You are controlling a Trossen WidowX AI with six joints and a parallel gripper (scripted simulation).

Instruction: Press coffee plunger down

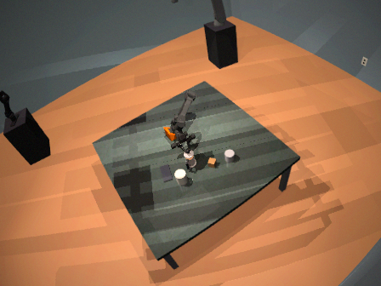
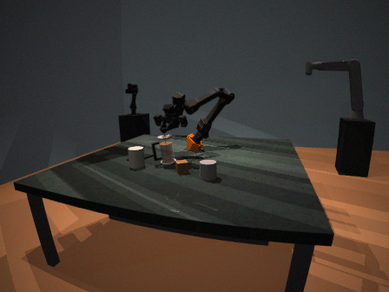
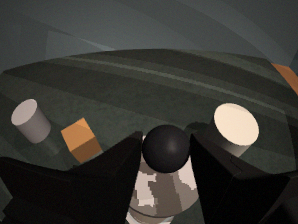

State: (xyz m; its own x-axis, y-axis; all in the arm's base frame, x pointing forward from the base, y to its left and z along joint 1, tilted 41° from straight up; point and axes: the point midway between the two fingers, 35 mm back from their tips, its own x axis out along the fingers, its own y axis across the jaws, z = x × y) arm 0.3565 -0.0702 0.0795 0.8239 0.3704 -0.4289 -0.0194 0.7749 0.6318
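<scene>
The coffee press [image 1: 191,162] [image 2: 167,153] stands upright on the table, a clear cylinder with a copper-brown band near its top and a black handle [image 2: 154,151] on one side. Its pale lid disc [image 1: 189,154] [image 2: 164,136] [image 3: 167,192] shows above the cylinder, with a visible gap in the exterior view. My gripper [image 1: 186,148] [image 2: 164,129] [image 3: 166,138] is over the press, shut on the round black plunger knob [image 3: 166,152]. The knob sits between both fingertips in the wrist view. The fingers hide much of the press body there.
A cream-topped cylinder [image 1: 180,176] [image 2: 136,157] [image 3: 236,125] stands beside the press. An orange-brown cube [image 1: 212,162] [image 2: 182,167] [image 3: 81,140] and a grey cylinder [image 1: 230,156] [image 2: 208,169] [image 3: 31,121] are on the other side. A dark flat pad [image 1: 166,173] lies near the cream-topped cylinder.
</scene>
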